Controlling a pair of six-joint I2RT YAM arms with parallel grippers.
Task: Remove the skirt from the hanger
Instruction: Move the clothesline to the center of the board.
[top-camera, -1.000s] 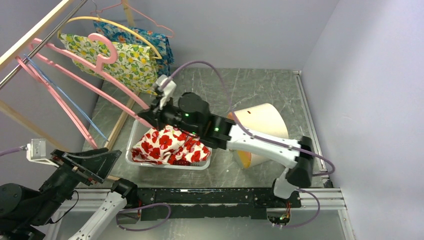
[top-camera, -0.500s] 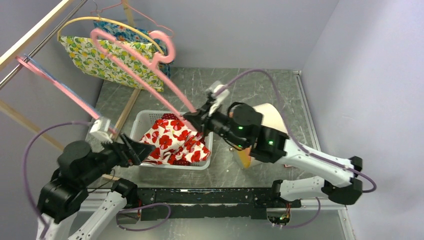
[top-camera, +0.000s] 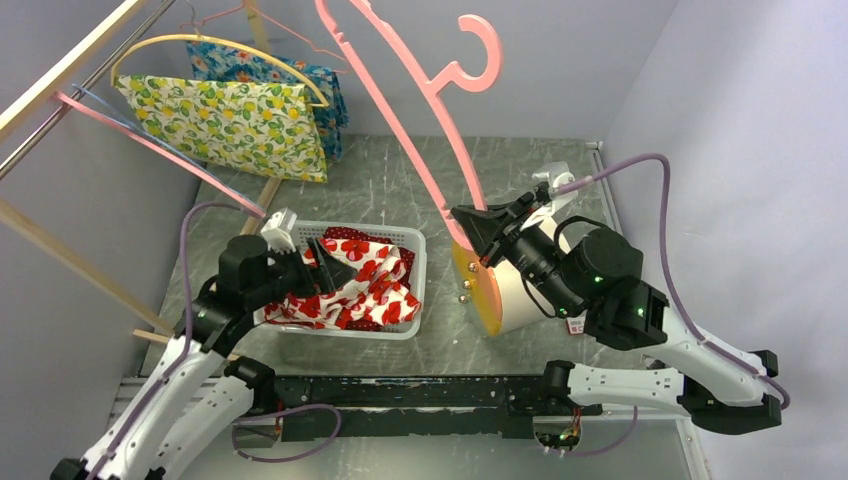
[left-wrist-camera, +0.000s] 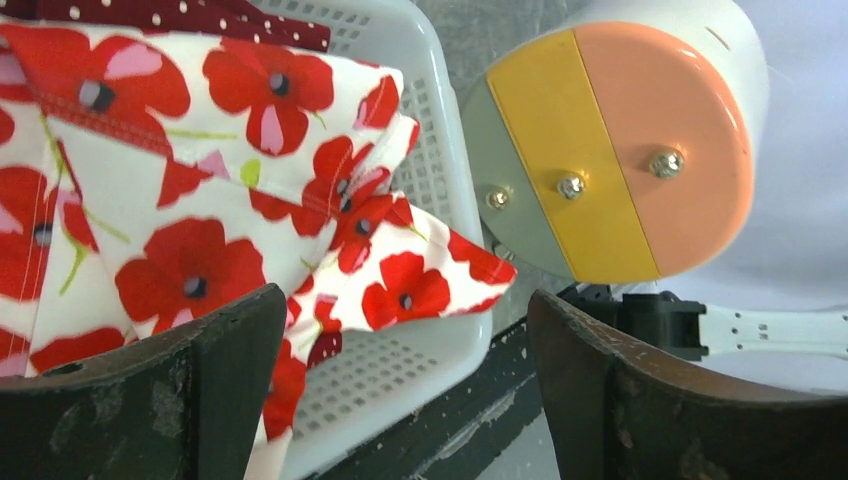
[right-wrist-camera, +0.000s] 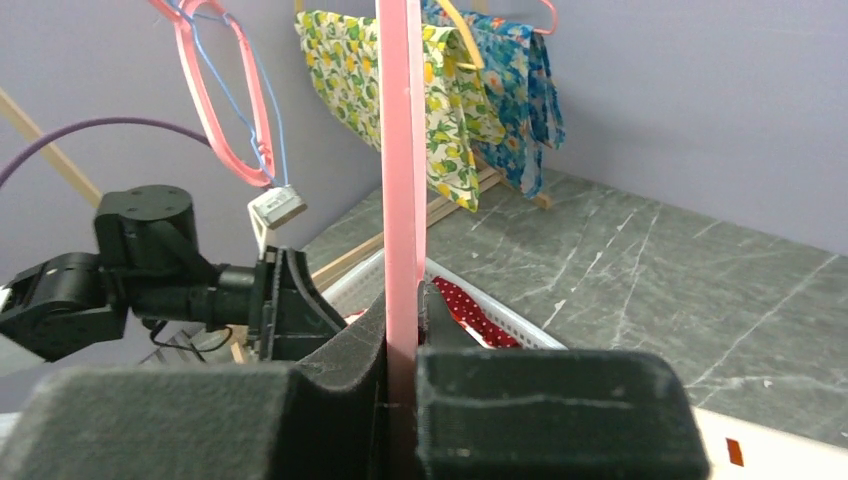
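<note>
The skirt (top-camera: 375, 285), white with red poppies, lies crumpled in a white basket (top-camera: 340, 328), off the hanger. My right gripper (top-camera: 470, 222) is shut on the lower bar of the bare pink hanger (top-camera: 420, 150) and holds it high, tilted up toward the back wall. In the right wrist view the pink bar of the hanger (right-wrist-camera: 402, 150) is pinched between that gripper's (right-wrist-camera: 405, 310) pads. My left gripper (top-camera: 325, 268) hovers open over the basket. In the left wrist view the left gripper (left-wrist-camera: 405, 330) is empty, with the skirt (left-wrist-camera: 200, 200) and the basket (left-wrist-camera: 430, 150) below it.
A wooden rack at the back left carries a lemon-print garment (top-camera: 225, 115), a blue floral one (top-camera: 315, 85) and one bare pink and one bare blue hanger. A white drum with an orange and yellow end (top-camera: 490, 290) lies right of the basket, under my right arm.
My right arm has swung right and up, carrying the pink hanger away from the basket. My left arm has come in from the left over the basket. The skirt stays in the basket.
</note>
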